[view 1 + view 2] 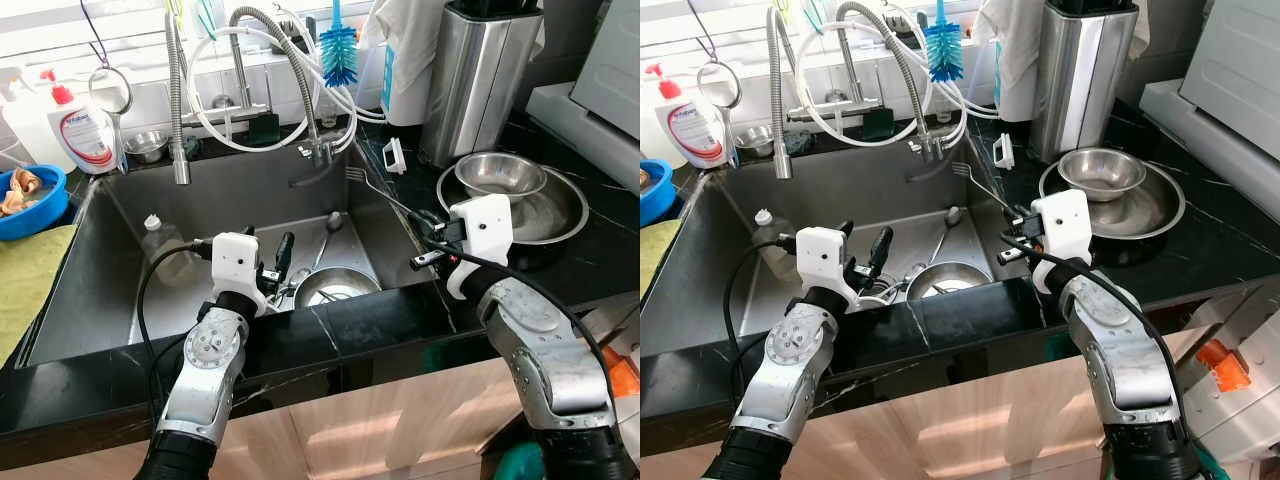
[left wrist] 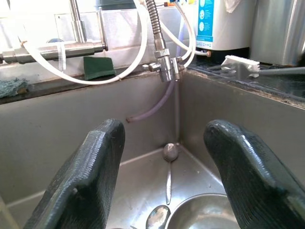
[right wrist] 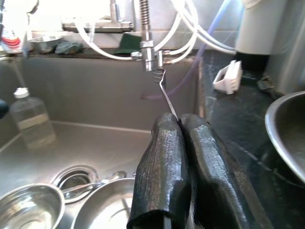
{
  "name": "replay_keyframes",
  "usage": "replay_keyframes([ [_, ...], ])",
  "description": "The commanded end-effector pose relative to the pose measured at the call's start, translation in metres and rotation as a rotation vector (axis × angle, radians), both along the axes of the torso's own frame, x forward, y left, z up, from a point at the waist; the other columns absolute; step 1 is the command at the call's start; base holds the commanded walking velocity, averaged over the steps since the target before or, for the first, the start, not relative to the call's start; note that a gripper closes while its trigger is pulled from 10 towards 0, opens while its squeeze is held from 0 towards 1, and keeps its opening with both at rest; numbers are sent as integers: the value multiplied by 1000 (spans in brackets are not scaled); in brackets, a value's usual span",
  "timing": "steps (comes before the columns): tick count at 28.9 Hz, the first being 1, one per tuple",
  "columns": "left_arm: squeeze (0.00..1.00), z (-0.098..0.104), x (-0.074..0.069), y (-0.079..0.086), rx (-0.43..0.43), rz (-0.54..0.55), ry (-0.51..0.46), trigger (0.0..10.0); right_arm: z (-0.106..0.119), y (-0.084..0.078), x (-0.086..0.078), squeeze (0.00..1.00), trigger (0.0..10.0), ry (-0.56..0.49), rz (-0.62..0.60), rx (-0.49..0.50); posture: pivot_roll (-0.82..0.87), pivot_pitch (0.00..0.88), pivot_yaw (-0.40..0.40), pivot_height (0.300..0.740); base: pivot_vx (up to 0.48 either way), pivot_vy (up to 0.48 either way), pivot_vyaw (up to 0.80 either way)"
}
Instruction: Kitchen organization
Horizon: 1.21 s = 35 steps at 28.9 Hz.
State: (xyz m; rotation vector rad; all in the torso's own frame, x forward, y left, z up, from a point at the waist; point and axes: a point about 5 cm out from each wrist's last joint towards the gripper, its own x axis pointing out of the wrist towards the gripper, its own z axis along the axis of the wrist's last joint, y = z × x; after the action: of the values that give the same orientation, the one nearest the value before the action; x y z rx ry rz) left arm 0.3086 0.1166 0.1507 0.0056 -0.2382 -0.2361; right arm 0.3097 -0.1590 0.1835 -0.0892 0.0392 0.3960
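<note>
The fork [image 3: 162,88] shows only its tines and thin shaft; its handle is hidden inside the right claw [image 3: 178,125], which is clenched on it above the sink's [image 1: 120,270] right edge, beside the black bench [image 1: 600,250]. The left claw [image 2: 167,157] hangs released over the basin, fingers wide apart with open room between. Below lie two steel bowls [image 3: 28,207], partly cut off, and two spoons [image 2: 169,164]. Two more bowls [image 1: 505,175] nest on the bench.

fork [image 3: 162,86] handle hidden, perhaps within hand [image 3: 178,125]
</note>
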Motion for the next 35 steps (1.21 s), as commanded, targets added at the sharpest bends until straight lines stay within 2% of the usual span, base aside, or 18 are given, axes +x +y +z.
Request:
replay_keyframes([
  [1,0,-1,2,5,22,22,8,10000,5,-1,3,0,10000,9,19,17,-125,0,70,740,0,0,0],
  [9,0,0,3,5,20,27,7,10000,2,1,8,0,10000,53,74,36,-120,0,66,740,0,0,0],
  [15,0,0,4,6,21,34,8,10000,-15,-1,9,0,10000,139,86,27,-118,0,63,740,0,0,0],
  [23,0,-1,3,6,20,32,12,10000,-16,0,8,0,10000,141,93,38,-119,0,63,740,0,0,0],
  [26,0,-1,3,6,19,32,10,10000,-13,-3,11,0,10000,107,48,77,-120,0,64,740,0,0,0],
  [29,0,-1,2,5,19,30,8,10000,-13,-4,10,0,10000,104,48,69,-118,0,64,740,0,0,0],
  [30,0,-1,2,6,19,31,8,10000,-14,-3,10,47,10000,107,48,71,-118,0,64,740,0,0,0],
  [31,0,-1,2,6,19,31,7,10000,-14,-3,9,47,10000,108,49,72,-118,0,63,740,0,0,0],
  [32,0,-1,2,6,19,32,7,10000,-15,-3,9,1000,10000,110,51,77,-118,0,63,740,0,0,0],
  [35,0,-1,2,6,20,31,6,10000,-17,-4,9,1000,10000,117,39,75,-119,0,66,740,0,0,0],
])
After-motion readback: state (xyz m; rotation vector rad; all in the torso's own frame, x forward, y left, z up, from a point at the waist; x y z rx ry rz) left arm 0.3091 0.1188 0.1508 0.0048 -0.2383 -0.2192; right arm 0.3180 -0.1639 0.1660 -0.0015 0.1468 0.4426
